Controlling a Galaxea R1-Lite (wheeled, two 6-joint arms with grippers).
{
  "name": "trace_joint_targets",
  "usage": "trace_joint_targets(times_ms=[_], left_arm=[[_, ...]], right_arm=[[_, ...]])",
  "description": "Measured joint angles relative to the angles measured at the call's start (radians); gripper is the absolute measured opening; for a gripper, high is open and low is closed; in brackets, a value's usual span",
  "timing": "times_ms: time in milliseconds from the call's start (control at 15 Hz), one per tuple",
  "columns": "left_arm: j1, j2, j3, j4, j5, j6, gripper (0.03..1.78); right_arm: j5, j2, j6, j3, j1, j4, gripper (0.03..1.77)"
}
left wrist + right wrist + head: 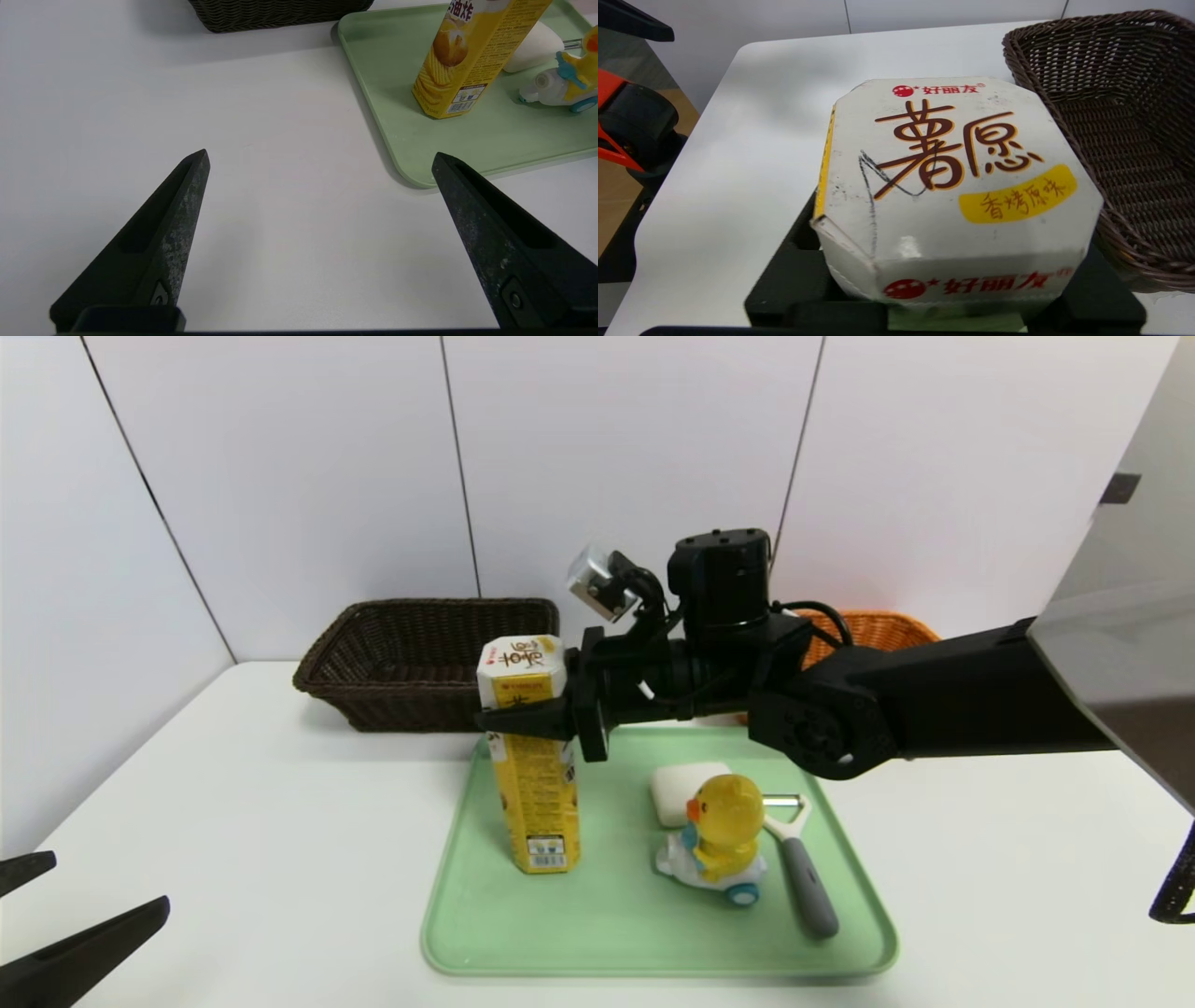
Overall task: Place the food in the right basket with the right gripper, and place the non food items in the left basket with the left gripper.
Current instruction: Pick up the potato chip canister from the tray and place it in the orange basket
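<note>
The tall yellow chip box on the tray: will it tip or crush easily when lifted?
The chip box is tall on a narrow base, so it probably tips easily. It looks like thin cardboard, likely light and crushable. The right pincer holds it high, which should limit swinging.

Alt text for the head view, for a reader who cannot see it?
The right hand grips an upright yellow chip box on a green tray, beside a duck toy, peeler and white block; two baskets sit behind.

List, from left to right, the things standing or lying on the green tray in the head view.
Yellow chip box → white soap bar → duck toy → peeler.
</note>
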Motion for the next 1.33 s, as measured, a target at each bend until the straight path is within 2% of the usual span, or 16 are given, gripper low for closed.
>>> trace_joint_targets(times_ms=[133,400,667,933,1333], left_arm=[[0.0,-0.003,0.0,0.0,0.0,0.001,1.69],[0.0,-0.005,-0.001,0.0,0.0,0.001,1.69],[0.0,-0.007,0.0,0.0,-0.002,0.001,1.69],[0.0,-0.011,-0.001,0.0,-0.002,0.001,1.69],[0.0,-0.011,-0.003,-0.005,-0.006,0.0,1.69]], right_arm=[[0.0,-0.01,0.021,0.0,-0.003,-0.006,0.83],[-0.009,-0.038,0.092,-0.039,-0.009,-0.006,0.83],[-0.067,-0.069,0.131,-0.105,-0.03,-0.014,0.83],[-0.113,-0.091,0.148,-0.181,-0.086,-0.003,0.83],[-0.12,-0.145,0.149,-0.272,-0.191,0.118,0.83]])
